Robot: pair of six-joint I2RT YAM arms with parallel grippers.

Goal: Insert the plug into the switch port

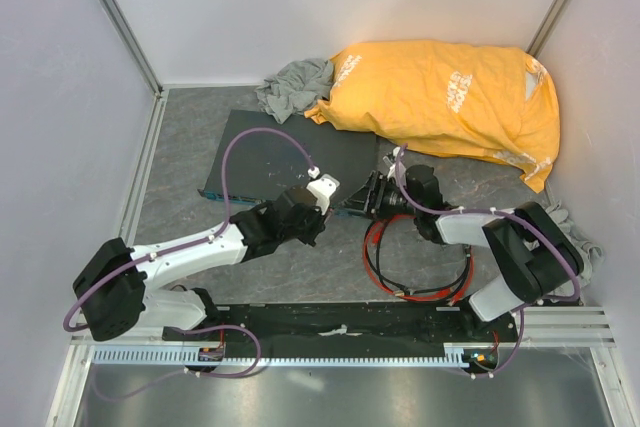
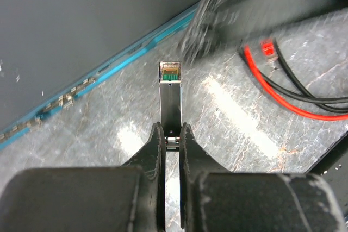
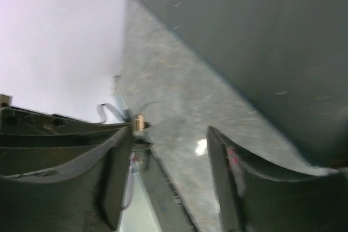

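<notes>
Silver plug (image 2: 169, 95) sits pinched in left gripper (image 2: 171, 132), near the switch (image 2: 81, 25).

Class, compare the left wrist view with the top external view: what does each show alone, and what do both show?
Left wrist only: the left gripper clamped on a silver connector, seen close up with its open tip pointing away from the camera. Top external only: the orange bag and the grey cloth at the far side. Both: the dark grey box and the red cable.
</notes>
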